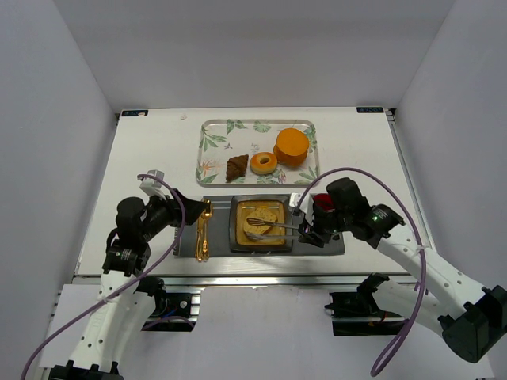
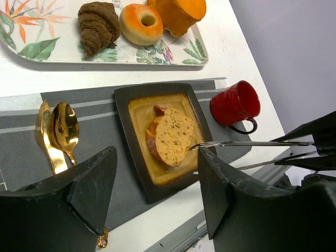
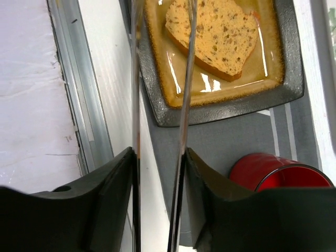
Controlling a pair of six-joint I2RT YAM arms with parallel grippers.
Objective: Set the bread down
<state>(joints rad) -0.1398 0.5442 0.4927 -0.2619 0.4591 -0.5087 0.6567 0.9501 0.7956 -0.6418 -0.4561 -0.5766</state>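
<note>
Bread [image 2: 170, 135] lies flat on plate [image 2: 125, 113], mid mat [image 2: 21, 157], so placing looks done. Right pincer [image 3: 160, 157] pinching tongs [image 3: 184, 105]. Tong arms stand apart, tips over slice, not squeezing it as far as visible. Left pincer [image 2: 156, 155] spread, empty, hovering near spoon [image 2: 65, 126]. Left to do, my read: lift tongs clear without dragging slice. Croissant [image 2: 97, 23] and donut [image 2: 140, 23] sit on tray [image 2: 68, 55], well apart from plate.

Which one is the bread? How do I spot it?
Find the grey placemat; a dark square plate sits on it. The bread lies on that plate: a flat, speckled tan slice, unlike the brown croissant and ring donut on the leafy tray.
</note>
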